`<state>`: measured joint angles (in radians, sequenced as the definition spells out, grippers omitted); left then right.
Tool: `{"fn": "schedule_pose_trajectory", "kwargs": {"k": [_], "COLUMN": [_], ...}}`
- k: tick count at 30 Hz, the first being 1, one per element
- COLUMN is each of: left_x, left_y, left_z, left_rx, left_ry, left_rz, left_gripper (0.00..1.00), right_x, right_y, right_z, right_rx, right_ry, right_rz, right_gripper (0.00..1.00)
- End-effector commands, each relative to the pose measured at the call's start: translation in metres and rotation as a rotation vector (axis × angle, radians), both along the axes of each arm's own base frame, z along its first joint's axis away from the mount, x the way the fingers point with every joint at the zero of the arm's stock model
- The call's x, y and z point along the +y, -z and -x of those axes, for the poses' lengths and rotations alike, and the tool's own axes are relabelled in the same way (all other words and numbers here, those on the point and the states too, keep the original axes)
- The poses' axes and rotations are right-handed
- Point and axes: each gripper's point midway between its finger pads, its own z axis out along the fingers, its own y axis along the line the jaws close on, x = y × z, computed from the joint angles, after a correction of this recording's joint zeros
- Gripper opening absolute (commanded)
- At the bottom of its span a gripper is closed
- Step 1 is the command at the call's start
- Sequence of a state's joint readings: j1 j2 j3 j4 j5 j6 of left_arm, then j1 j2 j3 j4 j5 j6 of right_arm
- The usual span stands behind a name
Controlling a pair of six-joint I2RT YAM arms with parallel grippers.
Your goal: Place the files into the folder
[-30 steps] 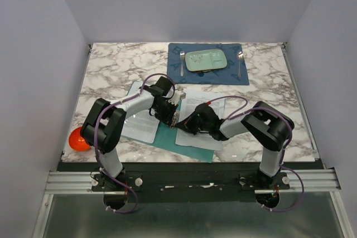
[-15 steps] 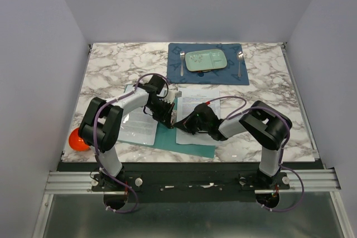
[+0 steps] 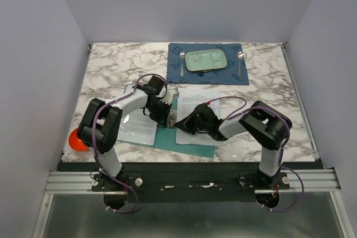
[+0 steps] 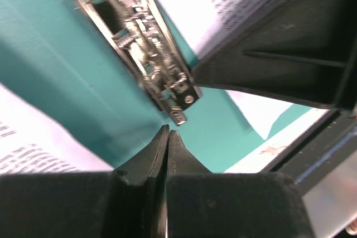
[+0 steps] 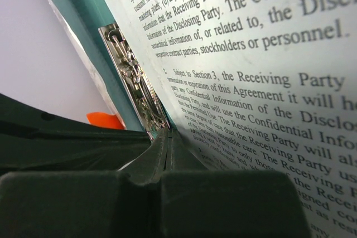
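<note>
The teal folder (image 3: 165,135) lies open at the table's near middle, with a metal clip (image 4: 139,43) along its crease. The files are white printed sheets: one (image 3: 137,129) on the left leaf, another (image 3: 202,96) on the right leaf. My left gripper (image 3: 170,117) is shut and holds nothing. Its tips (image 4: 167,133) hover just below the clip's end over bare teal card. My right gripper (image 3: 181,127) is also shut. Its tips (image 5: 167,135) rest at the clip's foot (image 5: 134,82), against the edge of the right sheet (image 5: 268,76). The two grippers nearly touch.
A dark blue placemat (image 3: 228,73) at the back holds a pale green plate (image 3: 205,59), a fork (image 3: 182,63) and a spoon (image 3: 240,63). An orange bowl (image 3: 74,141) sits at the table's near left corner. Grey walls stand on three sides.
My left arm has drawn back slightly to the left, and its gripper has stayed low by the clip. The right sheet's near edge has shifted a little. The right arm has barely moved.
</note>
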<state>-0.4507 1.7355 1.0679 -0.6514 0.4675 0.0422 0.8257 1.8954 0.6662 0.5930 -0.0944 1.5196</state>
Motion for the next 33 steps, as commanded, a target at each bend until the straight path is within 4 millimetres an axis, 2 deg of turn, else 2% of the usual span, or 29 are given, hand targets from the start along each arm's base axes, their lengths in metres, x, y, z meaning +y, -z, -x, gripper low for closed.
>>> {"fn": "schedule_pose_trajectory", "kwargs": {"k": [1,12,17,33], "left_x": [0.009,-0.001,-0.005,-0.003], "left_y": [0.000,-0.009,-0.007,0.009], "left_z": [-0.011,-0.014,-0.012,-0.017], "left_rx": [-0.064,-0.061,-0.053,-0.069], "left_ry": [-0.030,-0.031,-0.025,-0.052], "left_rz": [-0.041,0.003,0.007,-0.071], "left_gripper": [0.15,0.24,0.27,0.21], "right_x": [-0.099,-0.100,-0.101,-0.101], "right_y": [0.117,0.119,0.119,0.122], "right_z": [0.068,0.070,0.070,0.071], "right_rx": [0.271,0.278,0.279,0.282], "right_ry": [0.023,0.024,0.023,0.025], "right_rz": [0.475,0.473,0.472,0.467], "right_gripper": [0.00,0.01,0.00,0.00]}}
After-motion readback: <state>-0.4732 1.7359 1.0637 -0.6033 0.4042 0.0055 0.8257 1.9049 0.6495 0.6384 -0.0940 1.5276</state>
